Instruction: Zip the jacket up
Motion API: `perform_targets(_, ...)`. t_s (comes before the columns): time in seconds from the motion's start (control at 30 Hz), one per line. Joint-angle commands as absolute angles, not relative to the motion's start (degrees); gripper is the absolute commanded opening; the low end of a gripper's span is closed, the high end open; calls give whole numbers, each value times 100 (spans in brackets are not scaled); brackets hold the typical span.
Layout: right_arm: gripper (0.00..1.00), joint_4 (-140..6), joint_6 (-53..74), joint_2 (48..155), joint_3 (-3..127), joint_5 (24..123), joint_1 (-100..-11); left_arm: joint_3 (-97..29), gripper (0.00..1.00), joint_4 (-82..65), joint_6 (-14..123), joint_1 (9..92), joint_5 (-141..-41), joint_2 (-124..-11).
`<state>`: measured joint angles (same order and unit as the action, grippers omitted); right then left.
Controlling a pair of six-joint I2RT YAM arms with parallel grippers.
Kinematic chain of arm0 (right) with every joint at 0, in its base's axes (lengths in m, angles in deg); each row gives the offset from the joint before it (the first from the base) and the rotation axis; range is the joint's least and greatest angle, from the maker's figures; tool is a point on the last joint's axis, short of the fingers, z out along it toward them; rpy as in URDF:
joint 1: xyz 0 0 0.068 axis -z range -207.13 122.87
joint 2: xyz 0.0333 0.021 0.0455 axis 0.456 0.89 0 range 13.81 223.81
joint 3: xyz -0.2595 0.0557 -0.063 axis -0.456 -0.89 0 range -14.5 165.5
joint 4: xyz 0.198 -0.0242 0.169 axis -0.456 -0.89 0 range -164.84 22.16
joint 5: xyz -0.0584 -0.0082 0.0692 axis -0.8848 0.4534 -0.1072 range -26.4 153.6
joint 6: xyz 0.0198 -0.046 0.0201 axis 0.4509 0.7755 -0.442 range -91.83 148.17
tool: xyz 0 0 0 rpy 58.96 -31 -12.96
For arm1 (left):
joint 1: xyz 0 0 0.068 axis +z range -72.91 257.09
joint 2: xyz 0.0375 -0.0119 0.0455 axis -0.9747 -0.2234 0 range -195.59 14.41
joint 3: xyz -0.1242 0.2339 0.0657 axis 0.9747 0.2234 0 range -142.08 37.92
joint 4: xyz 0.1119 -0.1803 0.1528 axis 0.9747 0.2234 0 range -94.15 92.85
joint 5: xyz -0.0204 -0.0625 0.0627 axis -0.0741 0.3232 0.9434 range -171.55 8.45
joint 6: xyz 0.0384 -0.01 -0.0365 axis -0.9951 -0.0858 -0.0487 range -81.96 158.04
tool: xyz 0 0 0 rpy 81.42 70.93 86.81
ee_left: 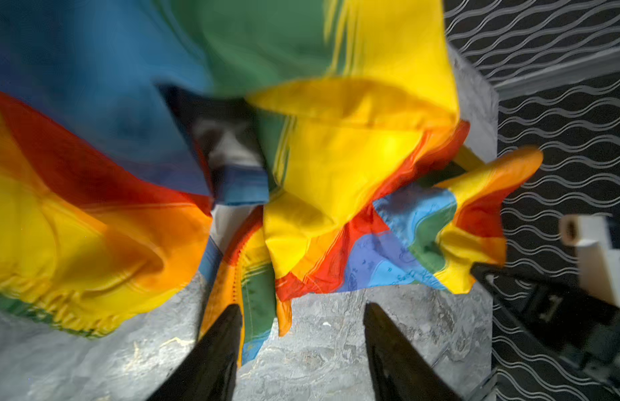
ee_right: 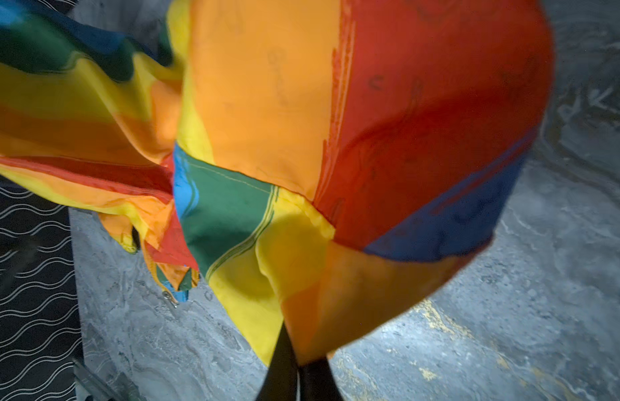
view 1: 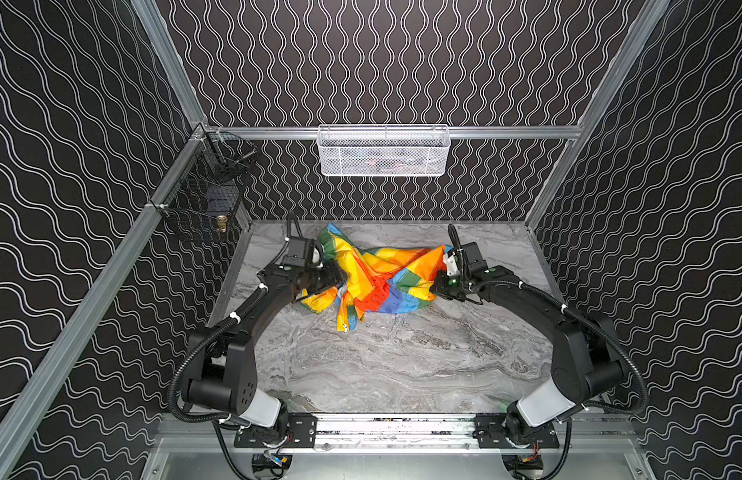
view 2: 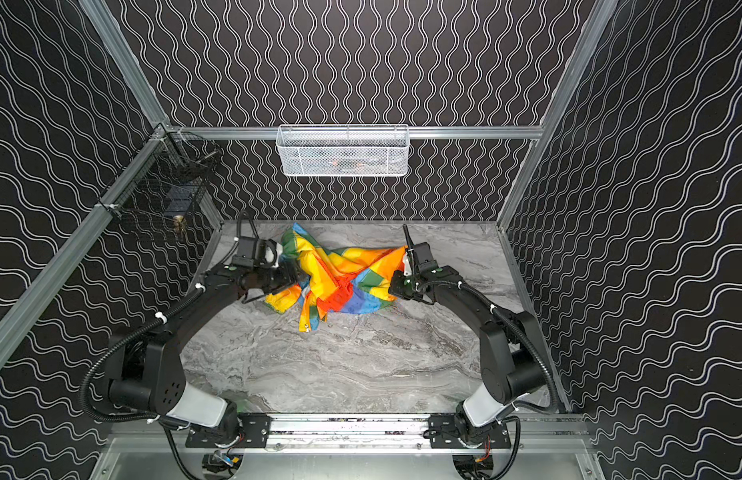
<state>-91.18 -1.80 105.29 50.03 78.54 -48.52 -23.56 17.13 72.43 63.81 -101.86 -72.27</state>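
**Marble table, walled cell: jacket bunched between both arms, zip judged not yet joined**

The grey marble-patterned table [view 1: 402, 365] sits inside black wave-patterned walls. The jacket [view 1: 377, 274] lies crumpled on it, stretched from one set of jaws across to the other; that span is its long axis.

The right gripper [ee_right: 296, 361] has its jaws together, clamped on a fold of orange and yellow cloth, and the garment bulges straight ahead of them.

The left gripper [ee_left: 301, 307] has its jaws apart and grips nothing. A narrow strip of the jacket with the orange zipper edge [ee_left: 236, 277] hangs into the gap against one finger, with the other finger well clear of it. This strip runs crosswise to the garment, ending in the zipper pull [view 1: 344, 327].

Judgement: the left jaws are nearer the strip, so closing on it falls to them.
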Motion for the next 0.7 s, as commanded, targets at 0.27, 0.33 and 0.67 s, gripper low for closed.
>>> perform_targets(0.27,0,-9573,-216,10174,6035,8302,-4858,-1561,61,423,7588,6031,-10292,-7197)
perform_targets(0.33,0,-9601,-208,10145,6226,8338,-4858,-1544,61,388,7500,6022,-10275,-7048)
perform_targets(0.67,0,-9867,-101,10281,7606,8425,-4859,-1244,63,-107,6842,5988,-10376,-5934)
